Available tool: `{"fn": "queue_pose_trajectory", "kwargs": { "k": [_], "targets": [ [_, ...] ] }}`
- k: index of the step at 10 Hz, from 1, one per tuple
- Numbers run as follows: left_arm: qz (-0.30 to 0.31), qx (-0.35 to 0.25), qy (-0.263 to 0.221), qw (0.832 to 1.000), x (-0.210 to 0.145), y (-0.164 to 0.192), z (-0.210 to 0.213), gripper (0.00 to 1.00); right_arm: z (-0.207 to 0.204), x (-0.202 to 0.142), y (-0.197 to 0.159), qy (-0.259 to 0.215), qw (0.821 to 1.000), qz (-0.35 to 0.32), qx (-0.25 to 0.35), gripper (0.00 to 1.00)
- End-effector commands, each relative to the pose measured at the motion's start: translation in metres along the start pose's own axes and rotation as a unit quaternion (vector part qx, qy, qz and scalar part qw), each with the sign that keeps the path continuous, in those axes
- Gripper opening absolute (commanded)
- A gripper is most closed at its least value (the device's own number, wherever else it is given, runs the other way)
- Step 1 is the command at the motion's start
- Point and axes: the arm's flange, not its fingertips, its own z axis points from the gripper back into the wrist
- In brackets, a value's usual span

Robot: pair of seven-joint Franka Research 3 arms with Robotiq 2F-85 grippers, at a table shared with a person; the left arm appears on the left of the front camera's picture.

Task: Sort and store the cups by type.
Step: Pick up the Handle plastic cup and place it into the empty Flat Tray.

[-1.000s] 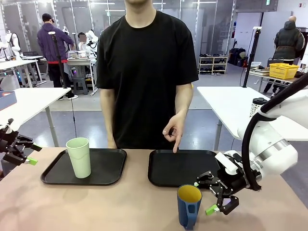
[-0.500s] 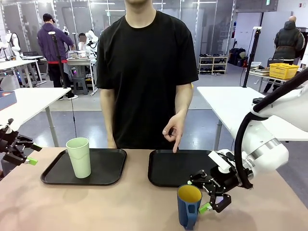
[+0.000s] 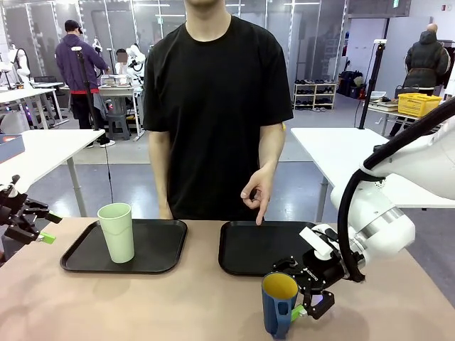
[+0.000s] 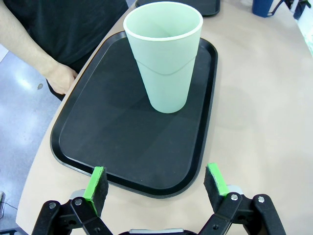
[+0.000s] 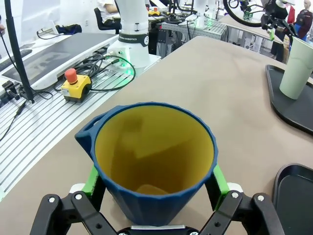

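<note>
Right gripper (image 3: pixel 302 298) straddling the mug (image 3: pixel 279 304), fingers apart.
Mug is standing on the table (image 3: pixel 178 305) near the right tray (image 3: pixel 259 247); tumbler (image 3: pixel 117 232) is sitting on the left tray (image 3: pixel 153 250); left gripper (image 4: pixel 155 183) is hanging spread wide.

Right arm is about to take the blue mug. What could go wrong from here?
The right gripper is open with its pads flanking the dark blue mug; the mug's handle juts out near one pad, so closing may catch it and twist the mug. The mug stands near the table's front edge, so a nudge might tip it off. The person's hand points into the right tray, where the carry may end.
</note>
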Motion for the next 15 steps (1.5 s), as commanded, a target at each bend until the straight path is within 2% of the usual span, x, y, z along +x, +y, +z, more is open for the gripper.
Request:
{"fn": "queue_pose_trajectory", "kwargs": {
  "k": [1, 7, 15],
  "targets": [
    [-0.01, 0.001, -0.014, 1.0, -0.001, 0.004, 0.001, 1.0, -0.007, -0.007, -0.006, -0.012, 1.0, 0.016, -0.003, 1.0],
    [-0.01, 0.001, -0.014, 1.0, -0.001, 0.004, 0.001, 1.0, -0.014, -0.019, -0.014, -0.046, 0.999, 0.019, 0.013, 1.0],
    [-0.01, 0.001, -0.014, 1.0, -0.001, 0.004, 0.001, 1.0, -0.022, -0.03, -0.009, -0.065, 0.997, 0.011, 0.027, 1.0]
  ]
}}
